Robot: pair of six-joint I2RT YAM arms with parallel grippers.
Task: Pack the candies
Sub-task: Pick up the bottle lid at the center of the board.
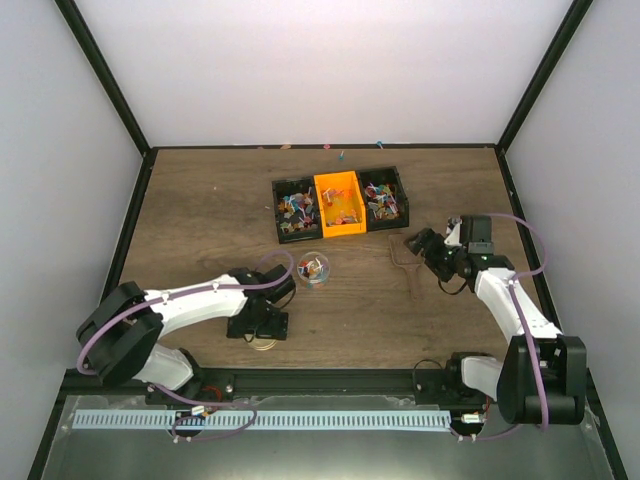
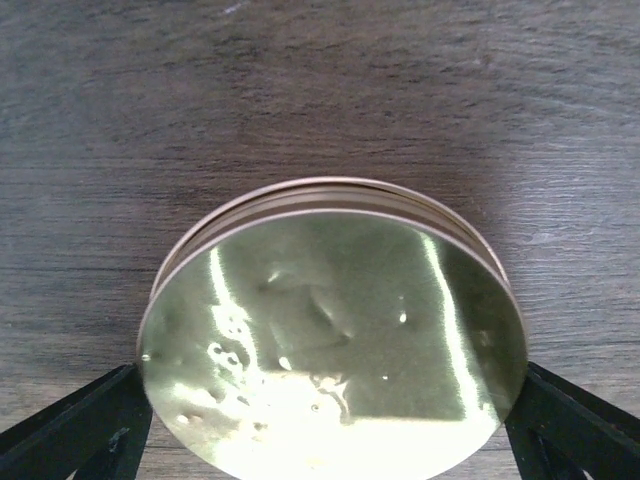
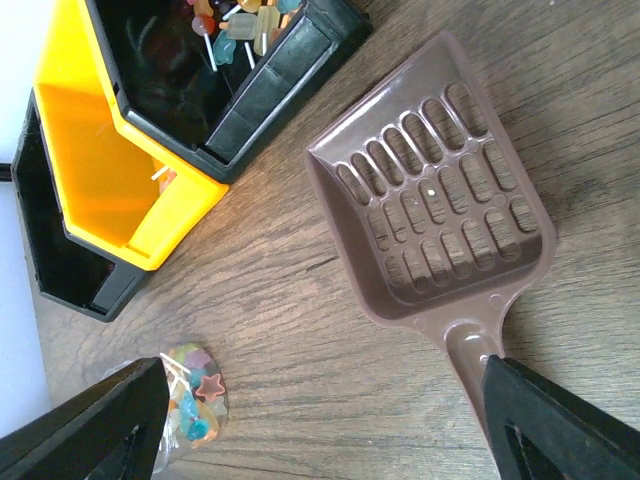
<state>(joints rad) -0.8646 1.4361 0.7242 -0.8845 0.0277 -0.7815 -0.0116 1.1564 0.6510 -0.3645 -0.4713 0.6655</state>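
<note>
Candies (image 1: 294, 208) lie in a row of three bins, black, orange (image 1: 337, 190) and black; more fill a small clear jar (image 1: 313, 268) in front of them. In the right wrist view the jar's candies (image 3: 192, 402) sit beside the left finger. My left gripper (image 1: 262, 325) points down, open, its fingers (image 2: 75, 435) flanking a round gold lid (image 2: 330, 340) flat on the table. Open too, my right gripper (image 3: 320, 440) hovers over a brown slotted scoop (image 3: 430, 190); the scoop's handle runs under the right finger (image 3: 560, 430).
The right black bin (image 3: 270, 75) and the orange bin (image 3: 110, 170) stand just beyond the scoop. A few stray candies (image 1: 341, 155) lie by the back wall. Dark frame posts and white walls bound the wooden table (image 1: 200, 220).
</note>
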